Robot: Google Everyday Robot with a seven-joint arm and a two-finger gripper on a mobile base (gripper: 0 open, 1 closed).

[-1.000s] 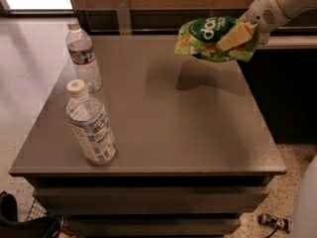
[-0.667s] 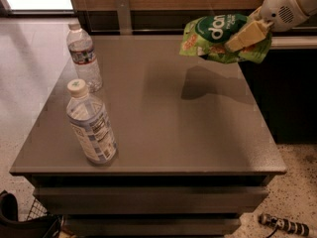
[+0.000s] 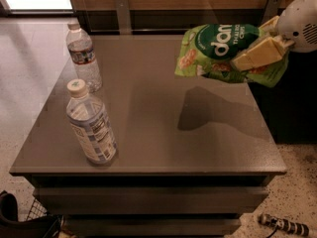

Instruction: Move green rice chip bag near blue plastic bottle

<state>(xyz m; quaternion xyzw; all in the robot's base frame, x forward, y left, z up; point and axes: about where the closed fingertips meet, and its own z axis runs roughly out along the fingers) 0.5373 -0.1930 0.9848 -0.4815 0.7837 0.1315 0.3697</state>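
Our gripper (image 3: 255, 46) holds the bag (image 3: 217, 44) in the air above the far right of the desk (image 3: 163, 133), fingers (image 3: 258, 53) clamped on its right end. We read white "dan" on its dark logo. The blue bottle (image 3: 91, 128) stands near left, well apart, its label print unreadable.

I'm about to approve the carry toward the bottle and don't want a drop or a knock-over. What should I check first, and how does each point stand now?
1. Grip: gripper shut on the green rice chip bag, at its right end: ok.
2. Bag lifted off the table, shadow beneath: ok.
3. Blue plastic bottle upright at front left: ok.
4. Bag near that bottle: not ok; it hangs over the right rear.
5. Tabletop between them bare: ok.
6. Clear water bottle stands back left, off the straight path: ok.
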